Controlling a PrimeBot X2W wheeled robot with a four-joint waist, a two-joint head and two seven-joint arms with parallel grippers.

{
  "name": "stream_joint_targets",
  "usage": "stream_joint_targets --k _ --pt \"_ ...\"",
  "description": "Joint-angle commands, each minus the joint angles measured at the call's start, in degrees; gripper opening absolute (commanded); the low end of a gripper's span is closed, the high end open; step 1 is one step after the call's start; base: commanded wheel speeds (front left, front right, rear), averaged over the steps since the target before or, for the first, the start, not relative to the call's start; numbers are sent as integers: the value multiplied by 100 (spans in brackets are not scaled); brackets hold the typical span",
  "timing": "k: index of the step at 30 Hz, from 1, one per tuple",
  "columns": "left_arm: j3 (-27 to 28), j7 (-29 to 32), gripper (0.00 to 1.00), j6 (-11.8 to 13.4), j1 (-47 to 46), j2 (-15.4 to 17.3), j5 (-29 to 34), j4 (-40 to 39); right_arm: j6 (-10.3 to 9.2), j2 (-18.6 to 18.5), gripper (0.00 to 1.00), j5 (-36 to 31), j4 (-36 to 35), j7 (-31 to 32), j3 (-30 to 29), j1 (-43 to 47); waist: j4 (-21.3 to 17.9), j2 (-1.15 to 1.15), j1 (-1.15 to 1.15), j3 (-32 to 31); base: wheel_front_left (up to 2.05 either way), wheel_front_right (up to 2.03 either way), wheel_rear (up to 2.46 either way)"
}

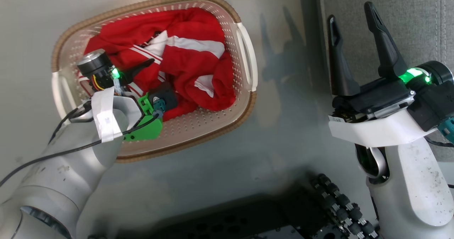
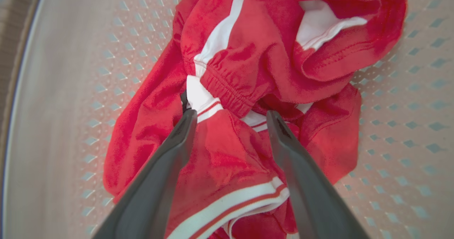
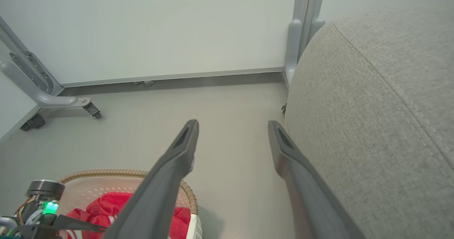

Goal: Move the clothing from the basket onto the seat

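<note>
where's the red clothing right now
The clothing lies bunched inside the basket, upper left in the head view, with the open left end effector over it and the seat to its right.

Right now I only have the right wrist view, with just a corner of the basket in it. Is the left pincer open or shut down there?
Observer: Open. In the left wrist view the left pincer has its fingers spread apart over the red clothing, with nothing pinched.
Operator: What sits at its fingertips?
Observer: A gathered elastic waistband beside a white stripe, just beyond the tips.
Operator: Is any clothing outside the basket?
Observer: No. The head view shows all of it heaped inside the basket.
</note>
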Motion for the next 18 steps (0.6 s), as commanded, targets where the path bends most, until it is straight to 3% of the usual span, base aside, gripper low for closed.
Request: stream_joint_targets --k 1,17,18 --pt "-36 46 100 82 -162 42 114 106 -2 -7 100 48 -45 -2 28 -101 -331 0 -1 368 0 0 0" --pt "-341 989 100 773 -862 141 405 917 -2 -7 100 202 -147 -2 231 -288 -412 0 -1 829 0 0 0" --pt "-346 1029 53 764 -856 151 394 937 -2 -7 100 207 -150 -2 235 -296 -405 0 -1 831 0 0 0"
